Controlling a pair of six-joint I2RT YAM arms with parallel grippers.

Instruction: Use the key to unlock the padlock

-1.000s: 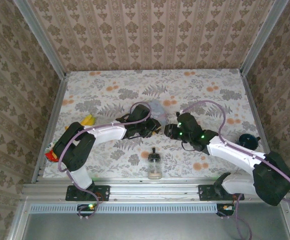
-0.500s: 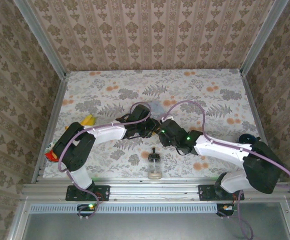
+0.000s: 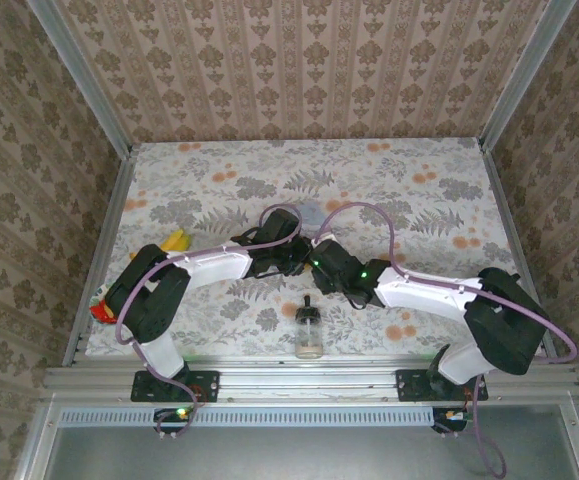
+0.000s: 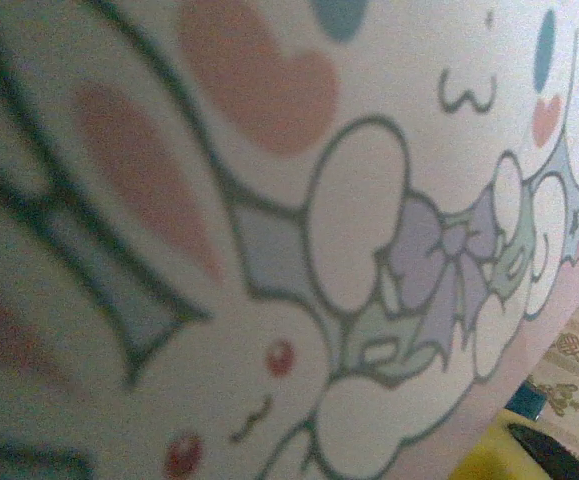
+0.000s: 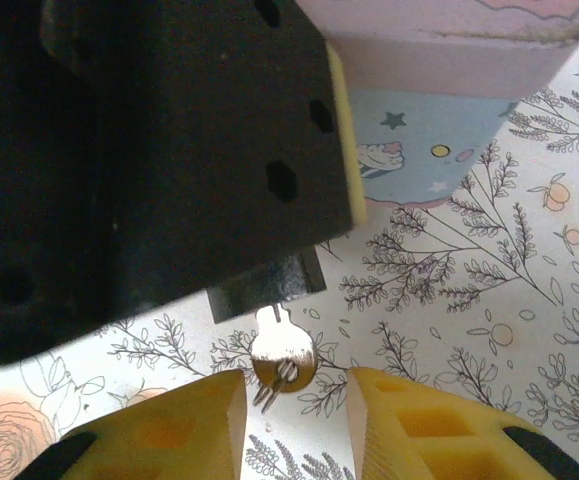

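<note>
The small dark padlock [image 5: 266, 287] juts from under the black left gripper [image 3: 291, 252], just beside the closed pale blue cartoon-print tin [image 5: 419, 130], whose contents are hidden. A silver key [image 5: 282, 355] sits in its lower end. The right gripper [image 5: 294, 400] has its yellow jaws spread either side of the key head. What the left jaws pinch cannot be told.

Floral table [image 3: 219, 180], glass bottle [image 3: 309, 332] near front edge, pale blue tin [image 3: 312, 212], yellow object [image 3: 175, 240]
</note>
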